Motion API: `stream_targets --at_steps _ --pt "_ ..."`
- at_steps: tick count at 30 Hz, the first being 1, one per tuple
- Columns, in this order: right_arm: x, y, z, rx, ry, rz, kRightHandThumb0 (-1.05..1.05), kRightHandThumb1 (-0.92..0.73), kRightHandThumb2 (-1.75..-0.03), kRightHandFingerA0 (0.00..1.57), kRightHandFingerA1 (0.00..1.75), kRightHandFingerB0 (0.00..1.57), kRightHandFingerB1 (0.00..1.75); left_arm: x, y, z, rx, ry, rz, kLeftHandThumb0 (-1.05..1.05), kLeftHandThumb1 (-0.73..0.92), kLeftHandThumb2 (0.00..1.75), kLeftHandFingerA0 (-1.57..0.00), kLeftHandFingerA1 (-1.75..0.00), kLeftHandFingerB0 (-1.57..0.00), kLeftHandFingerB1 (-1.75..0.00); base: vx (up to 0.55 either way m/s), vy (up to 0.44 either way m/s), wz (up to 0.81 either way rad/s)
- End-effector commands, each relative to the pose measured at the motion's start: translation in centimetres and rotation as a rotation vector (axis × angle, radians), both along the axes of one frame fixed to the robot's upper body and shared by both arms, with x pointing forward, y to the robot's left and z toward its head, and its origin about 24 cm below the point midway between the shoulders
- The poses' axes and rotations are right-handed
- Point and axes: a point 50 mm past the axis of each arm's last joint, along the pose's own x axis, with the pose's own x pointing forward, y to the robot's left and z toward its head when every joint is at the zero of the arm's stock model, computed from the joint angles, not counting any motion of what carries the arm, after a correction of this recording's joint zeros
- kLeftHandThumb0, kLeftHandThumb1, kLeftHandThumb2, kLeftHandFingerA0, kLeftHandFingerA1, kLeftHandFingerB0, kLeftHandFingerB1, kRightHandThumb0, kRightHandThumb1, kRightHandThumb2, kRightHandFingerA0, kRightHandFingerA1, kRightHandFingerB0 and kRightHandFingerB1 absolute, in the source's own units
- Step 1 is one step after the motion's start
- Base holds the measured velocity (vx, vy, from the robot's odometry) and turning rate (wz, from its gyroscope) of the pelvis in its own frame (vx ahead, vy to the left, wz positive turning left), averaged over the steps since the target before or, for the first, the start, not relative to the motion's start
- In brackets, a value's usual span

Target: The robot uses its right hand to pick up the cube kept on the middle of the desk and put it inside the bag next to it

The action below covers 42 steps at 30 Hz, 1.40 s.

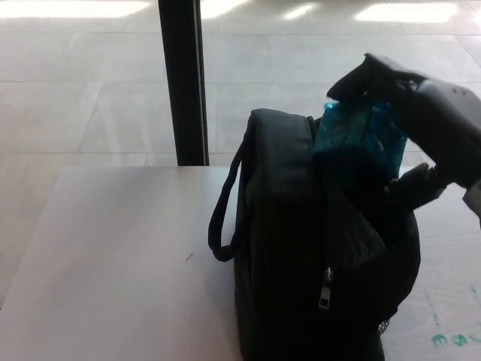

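Cube (357,139) | held in right hand (421,120) fingers (368,75) | above open bag (316,248)

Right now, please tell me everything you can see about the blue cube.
The blue cube looks translucent and glossy, like plastic, in a teal-blue colour. The right hand grips it, with black fingers over its top and another below. It is held in the air, slightly tilted, just above the open top of the black bag. Its lower edge is close to the opening; I cannot tell whether it touches the bag.
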Motion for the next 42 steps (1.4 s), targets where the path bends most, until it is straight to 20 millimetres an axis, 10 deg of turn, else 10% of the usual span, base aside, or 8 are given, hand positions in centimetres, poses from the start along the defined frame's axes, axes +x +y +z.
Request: stream_targets --at_steps 1,5,8,10,13,14,28,42 --pt "-0.8 0.1 -1.4 -0.126 0.045 0.049 -0.30 -0.64 -0.78 0.92 1.72 0.89 0.93 -0.1 0.4 0.2 0.019 0.003 -0.008 -0.64 0.54 0.91 -0.32 -0.60 -0.29 -0.53 0.00 0.000 0.00" --pt "-0.8 -0.4 -2.6 -0.146 0.103 0.045 -0.26 -0.58 -0.95 0.90 1.75 0.79 1.42 -0.2 0.4 0.2 0.007 0.005 0.006 -0.63 0.53 0.89 -0.32 -0.59 -0.31 -0.54 0.00 0.000 0.00" --pt "-0.6 -0.8 -3.2 -0.165 0.176 0.011 -0.27 -0.66 -0.80 0.87 1.72 0.80 1.13 -0.1 0.4 0.2 -0.006 0.008 0.023 -0.58 0.51 0.89 -0.27 -0.57 -0.33 -0.55 0.00 0.000 0.00" --pt "-0.3 -0.8 -3.6 -0.195 0.215 -0.023 -0.35 -0.67 -0.60 0.81 0.96 0.30 0.36 -0.1 0.4 0.2 -0.004 0.001 0.015 -0.60 0.51 0.89 -0.28 -0.57 -0.33 -0.55 0.00 0.000 0.00" --pt "-0.1 -1.0 -3.8 -0.271 0.348 -0.025 -0.57 -0.56 -0.71 0.03 0.38 0.00 0.03 0.1 0.3 0.4 0.000 -0.003 0.011 -0.62 0.52 0.89 -0.29 -0.58 -0.31 -0.54 0.00 0.000 0.00" --pt "-0.2 -0.9 -3.7 -0.311 0.355 -0.043 -0.98 -0.52 -0.81 0.00 0.00 0.00 0.00 0.1 0.3 0.4 0.003 -0.001 0.007 -0.63 0.52 0.89 -0.30 -0.58 -0.30 -0.54 0.00 0.000 0.00" --pt "-0.6 0.0 -1.5 -0.280 0.187 -0.055 -1.00 -0.58 -0.89 0.00 0.17 0.00 0.00 0.0 0.5 0.1 0.022 0.015 -0.013 -0.64 0.54 0.90 -0.30 -0.58 -0.28 -0.53 0.00 0.000 0.00" --pt "-0.5 -5.6 6.1 -0.100 0.078 -0.235 -0.57 -0.62 -0.61 0.03 0.35 0.29 0.33 -0.2 0.4 0.0 0.018 0.002 -0.013 -0.64 0.54 0.90 -0.30 -0.58 -0.34 -0.55 0.00 0.000 0.00"
